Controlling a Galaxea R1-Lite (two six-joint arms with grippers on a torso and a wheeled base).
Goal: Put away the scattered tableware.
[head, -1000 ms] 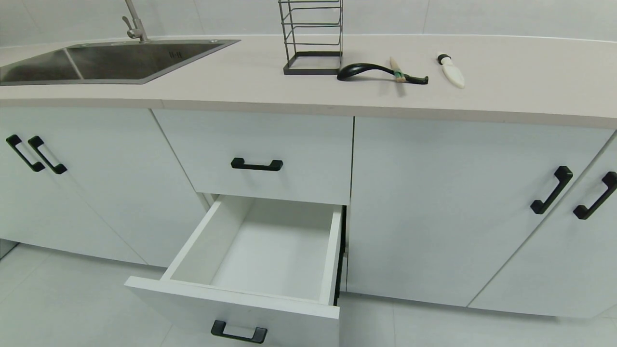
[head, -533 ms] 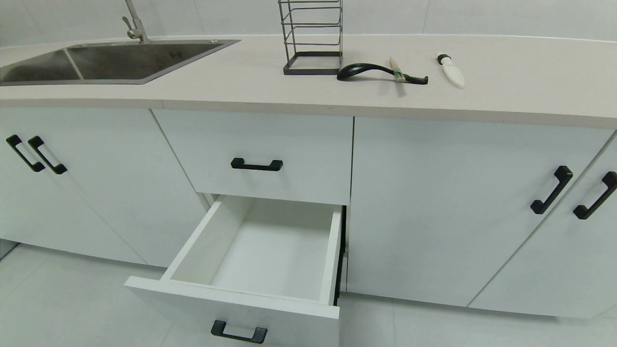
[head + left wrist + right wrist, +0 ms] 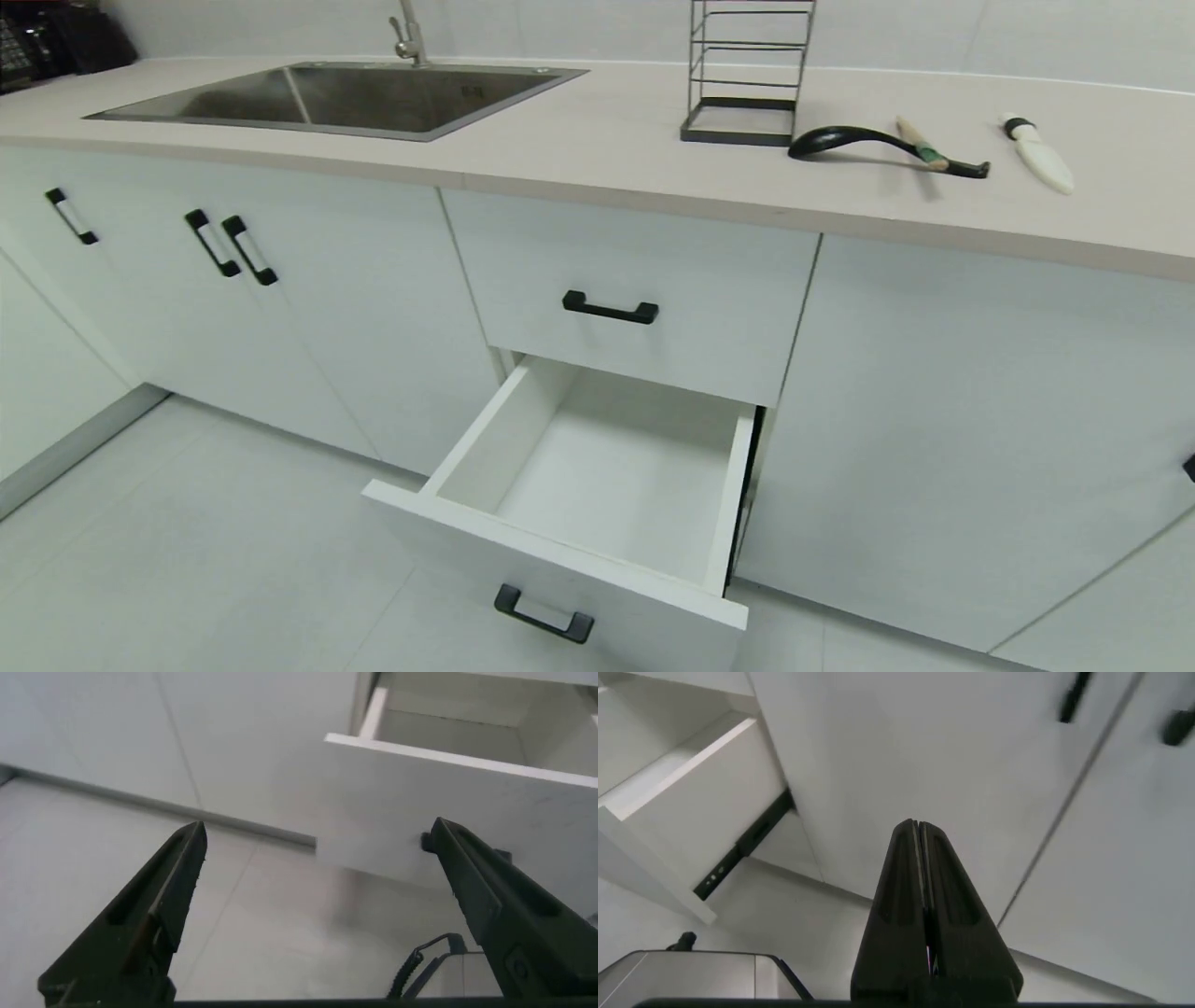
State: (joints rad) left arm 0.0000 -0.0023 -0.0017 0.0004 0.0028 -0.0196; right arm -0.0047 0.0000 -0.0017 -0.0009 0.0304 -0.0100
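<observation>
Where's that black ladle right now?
In the head view, the black ladle lies on the countertop, on the right side, between the wire rack and the white utensil.

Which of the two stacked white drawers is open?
The lower white drawer with the black handle, pulled out; the upper white drawer above it sits flush and shut.
</observation>
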